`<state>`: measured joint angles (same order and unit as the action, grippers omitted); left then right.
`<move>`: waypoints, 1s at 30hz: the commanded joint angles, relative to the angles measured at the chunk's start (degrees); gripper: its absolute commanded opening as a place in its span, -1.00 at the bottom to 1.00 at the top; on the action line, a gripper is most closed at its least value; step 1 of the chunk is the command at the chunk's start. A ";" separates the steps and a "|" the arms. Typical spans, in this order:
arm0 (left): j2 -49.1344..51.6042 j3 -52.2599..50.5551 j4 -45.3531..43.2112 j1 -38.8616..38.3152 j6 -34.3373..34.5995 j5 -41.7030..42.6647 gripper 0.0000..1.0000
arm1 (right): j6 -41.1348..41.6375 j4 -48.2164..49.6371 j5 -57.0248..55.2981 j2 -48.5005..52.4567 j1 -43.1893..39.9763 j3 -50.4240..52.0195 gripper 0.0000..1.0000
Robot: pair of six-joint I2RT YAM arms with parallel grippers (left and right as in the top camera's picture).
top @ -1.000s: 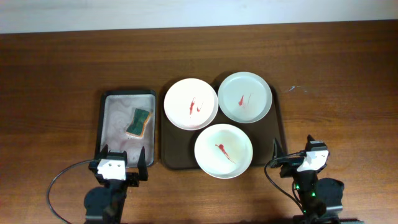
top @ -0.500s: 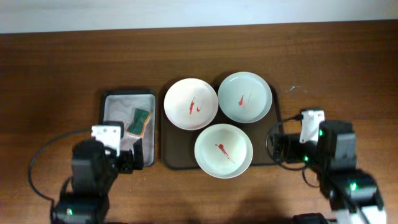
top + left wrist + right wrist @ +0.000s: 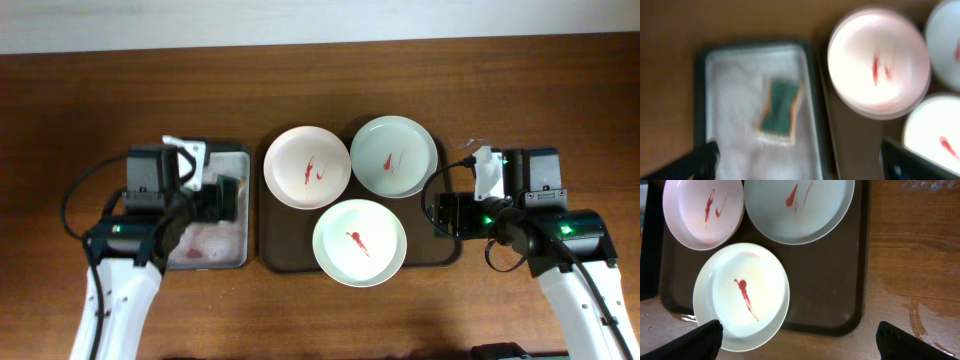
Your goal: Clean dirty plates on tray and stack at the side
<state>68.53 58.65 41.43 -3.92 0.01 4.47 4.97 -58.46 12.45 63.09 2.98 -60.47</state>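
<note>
Three plates with red sauce smears lie on the dark brown tray [image 3: 448, 243]: a white one [image 3: 307, 167] at the back left, a pale green-white one [image 3: 393, 156] at the back right, and a white one [image 3: 359, 242] in front. My left gripper [image 3: 228, 199] is open and empty over the grey tray. My right gripper [image 3: 445, 215] is open and empty above the brown tray's right edge. The right wrist view shows all three plates, front [image 3: 742, 295], back left [image 3: 702, 212] and back right [image 3: 799, 207], with my open gripper [image 3: 805, 342] over the tray's front right corner [image 3: 840, 315].
A grey metallic tray [image 3: 205, 250] lies left of the brown tray. The blurred left wrist view shows a green sponge [image 3: 780, 107] in it, the back left plate [image 3: 879, 62], and my open left gripper [image 3: 802, 165]. In the overhead view my left arm hides the sponge.
Both arms have moved from the table's front edge toward the back. The left gripper now hangs over the grey tray, the right one at the brown tray's right edge. The plates have not moved.
</note>
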 commanded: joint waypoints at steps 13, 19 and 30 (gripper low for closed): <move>31.47 0.63 -8.92 0.28 -7.43 -3.17 -0.01 | 0.37 0.17 0.85 0.07 -0.02 -1.11 0.97; 34.32 0.63 -10.75 0.28 -7.43 -3.23 -0.73 | 0.37 0.17 0.85 0.07 0.00 -1.09 0.97; 26.56 1.46 -5.18 0.35 12.20 -4.26 -1.00 | -1.77 -1.46 0.94 3.54 0.00 -1.05 0.98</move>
<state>97.86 59.20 36.18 -3.88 0.78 0.19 4.36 -58.89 13.02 64.14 2.98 -60.58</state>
